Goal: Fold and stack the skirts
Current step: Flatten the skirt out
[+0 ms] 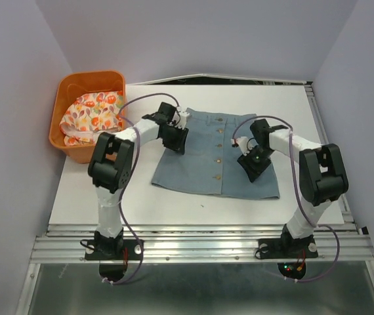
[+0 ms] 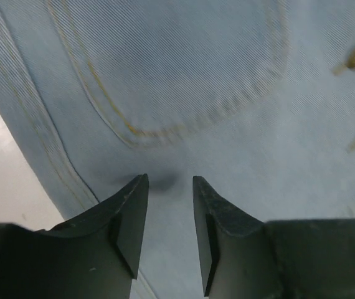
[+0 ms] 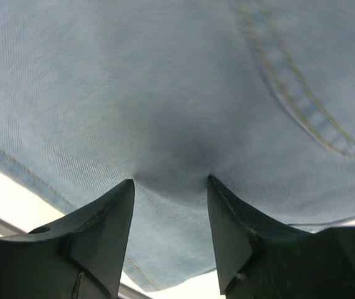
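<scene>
The denim skirt [image 1: 203,161] lies flat, front up, beneath both grippers: the left gripper [image 1: 174,139] over its pocket seam, the right gripper [image 1: 252,167] touching cloth near the hem corner. Its buttons [image 1: 218,146] run between them. The floral skirt [image 1: 92,115] sits crumpled well left of the left gripper.

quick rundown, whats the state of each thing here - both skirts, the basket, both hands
denim skirt: unfolded, spread flat on the table, buttons up
orange basket: upright, at the table's far left corner
floral skirt: crumpled inside the orange basket, not folded
left hand: open, tips down at the denim skirt's left part, gripping nothing
right hand: open, tips down at the denim skirt near its right edge
</scene>
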`<state>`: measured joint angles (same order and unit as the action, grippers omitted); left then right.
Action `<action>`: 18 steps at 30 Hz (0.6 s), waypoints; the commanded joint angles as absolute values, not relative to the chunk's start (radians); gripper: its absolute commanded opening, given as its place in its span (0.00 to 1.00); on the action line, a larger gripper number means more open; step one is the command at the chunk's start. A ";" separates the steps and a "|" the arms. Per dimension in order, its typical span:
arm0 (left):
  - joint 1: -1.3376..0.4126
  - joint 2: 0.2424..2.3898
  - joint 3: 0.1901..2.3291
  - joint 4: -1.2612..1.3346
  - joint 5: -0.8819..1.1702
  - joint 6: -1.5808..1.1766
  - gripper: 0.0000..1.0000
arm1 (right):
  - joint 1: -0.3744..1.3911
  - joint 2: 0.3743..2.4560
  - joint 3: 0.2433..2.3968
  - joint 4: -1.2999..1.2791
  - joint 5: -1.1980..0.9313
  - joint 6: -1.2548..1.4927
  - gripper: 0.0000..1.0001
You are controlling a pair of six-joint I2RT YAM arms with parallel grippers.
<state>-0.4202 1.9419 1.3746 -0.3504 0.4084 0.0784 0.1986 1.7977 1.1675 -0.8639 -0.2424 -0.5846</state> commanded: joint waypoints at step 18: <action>-0.399 2.209 2.031 -0.419 0.278 0.258 0.74 | 0.504 1.617 1.376 -0.782 -0.579 -0.322 0.62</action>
